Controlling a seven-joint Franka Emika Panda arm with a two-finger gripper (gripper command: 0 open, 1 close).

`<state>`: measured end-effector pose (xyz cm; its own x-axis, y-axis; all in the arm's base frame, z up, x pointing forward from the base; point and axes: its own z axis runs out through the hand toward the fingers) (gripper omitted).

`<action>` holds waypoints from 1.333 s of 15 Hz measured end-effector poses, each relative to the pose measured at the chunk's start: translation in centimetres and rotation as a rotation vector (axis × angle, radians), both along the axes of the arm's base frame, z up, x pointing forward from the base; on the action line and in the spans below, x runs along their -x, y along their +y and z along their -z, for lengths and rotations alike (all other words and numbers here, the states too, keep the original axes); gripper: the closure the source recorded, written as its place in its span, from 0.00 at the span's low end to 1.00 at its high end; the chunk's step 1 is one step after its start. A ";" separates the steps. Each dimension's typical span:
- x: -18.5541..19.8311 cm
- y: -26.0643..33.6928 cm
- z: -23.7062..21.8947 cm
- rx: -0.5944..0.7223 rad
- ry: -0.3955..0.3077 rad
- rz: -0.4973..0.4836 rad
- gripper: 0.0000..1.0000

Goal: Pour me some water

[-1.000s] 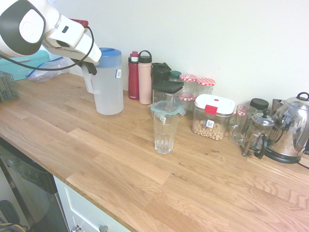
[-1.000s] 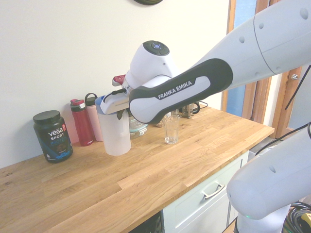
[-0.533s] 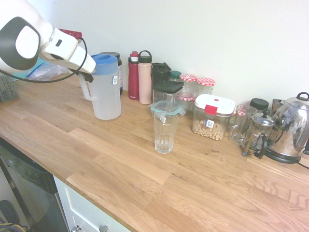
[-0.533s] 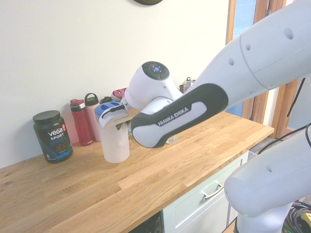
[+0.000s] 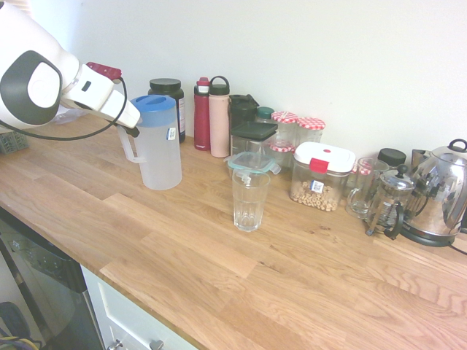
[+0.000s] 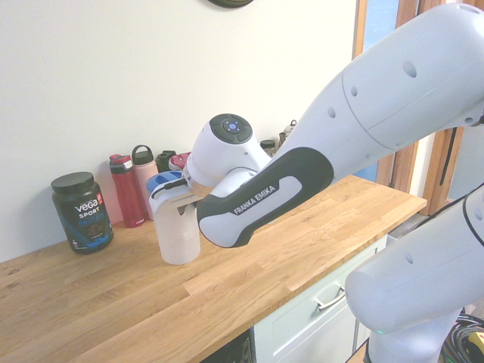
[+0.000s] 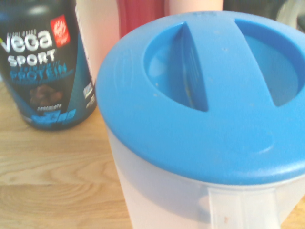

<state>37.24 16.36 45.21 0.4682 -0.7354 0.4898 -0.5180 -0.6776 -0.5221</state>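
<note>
A translucent plastic pitcher with a blue lid is upright at the left of the wooden counter. Whether its base touches the wood I cannot tell. My gripper is shut on the top of the pitcher's handle, on the side away from the glass. An empty clear drinking glass stands about a hand's width to the right of the pitcher in the first exterior view. In the second exterior view the arm hides the glass.
Along the wall stand a black Vega tub, a red bottle, a pink bottle, several jars, a white-lidded container, a French press and a kettle.
The gripper and the pitcher have moved together mainly downwards. The black tub behind the pitcher now shows.
</note>
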 end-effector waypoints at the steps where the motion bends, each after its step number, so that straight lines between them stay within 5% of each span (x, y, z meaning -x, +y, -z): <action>1: 0.1 0.1 0.0 0.000 0.004 -0.002 0.00; 14: -0.3 -0.5 -1.4 -0.020 0.077 0.038 0.00; 20: 0.8 -1.5 -4.1 -0.069 0.459 0.060 0.00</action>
<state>36.48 14.88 49.26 0.5808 -0.7914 0.1909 -0.7430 -0.6111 -0.2729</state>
